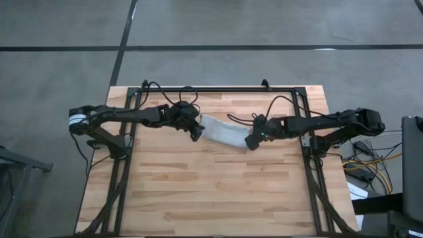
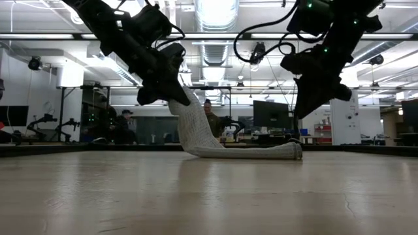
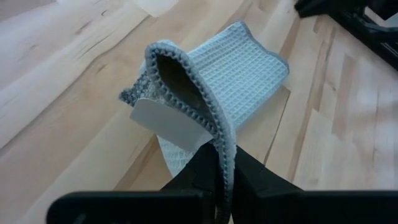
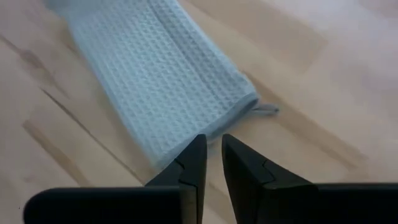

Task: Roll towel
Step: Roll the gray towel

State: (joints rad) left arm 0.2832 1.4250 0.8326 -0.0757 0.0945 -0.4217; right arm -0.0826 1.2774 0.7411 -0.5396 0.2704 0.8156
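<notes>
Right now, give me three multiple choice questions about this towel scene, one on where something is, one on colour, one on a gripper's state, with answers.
1. Where is the towel's lifted end?
A. In the left gripper
B. In the right gripper
C. Flat on the table

2. What colour is the towel?
A. Red
B. Light grey-blue
C. Black

3. What is the right gripper doing?
A. Clamping the towel
B. Holding a cup
C. Holding nothing, above the towel's far end

Answers: 1 A, the left wrist view shows its edge pinched between the fingers. 2 B, both wrist views show it. 3 C, the low view shows it raised clear of the cloth.
</notes>
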